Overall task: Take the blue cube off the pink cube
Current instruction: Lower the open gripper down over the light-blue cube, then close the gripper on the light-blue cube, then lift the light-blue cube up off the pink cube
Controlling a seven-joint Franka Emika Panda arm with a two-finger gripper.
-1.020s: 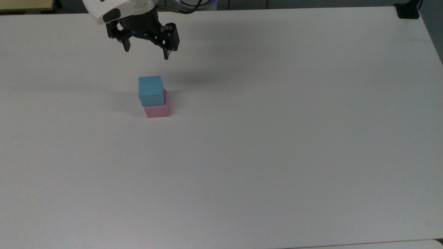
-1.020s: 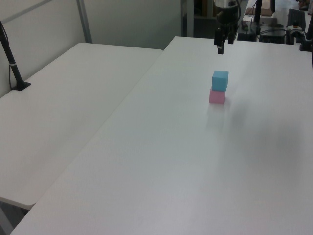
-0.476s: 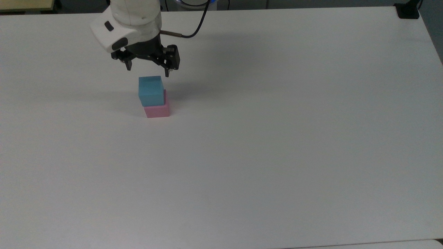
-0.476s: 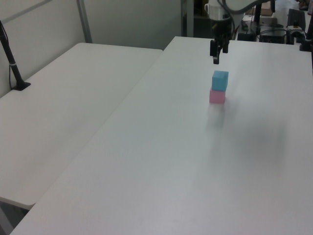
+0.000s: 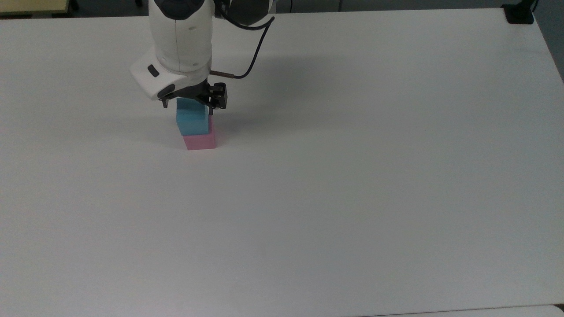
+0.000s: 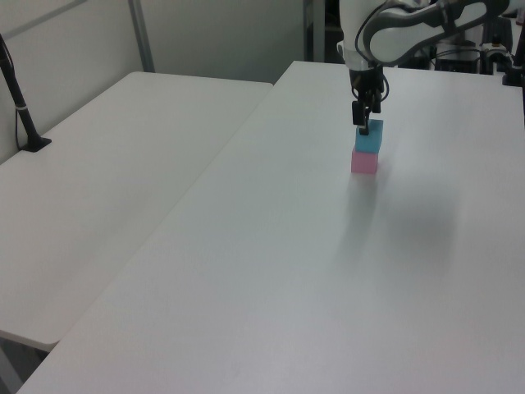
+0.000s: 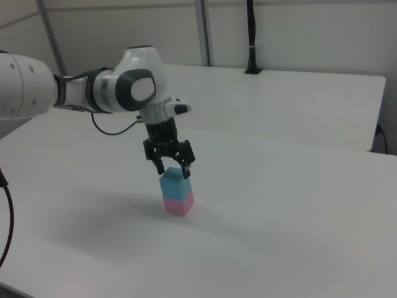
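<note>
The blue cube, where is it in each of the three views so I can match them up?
Top view: blue cube is upper left of centre, just under the open gripper.
Left view: blue cube is upper right, by the fingertips.
Right view: blue cube is left of centre, below the gripper.
Shared landmark: the pink cube directly beneath it on the white table.

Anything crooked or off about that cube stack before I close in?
Slightly. In the top view the blue cube sits offset on the pink cube, shifted toward the top view's left, so a strip of pink shows along its right side. Both look undamaged. The open tool straddles the blue cube's top; nothing else on the white table stands out.
</note>
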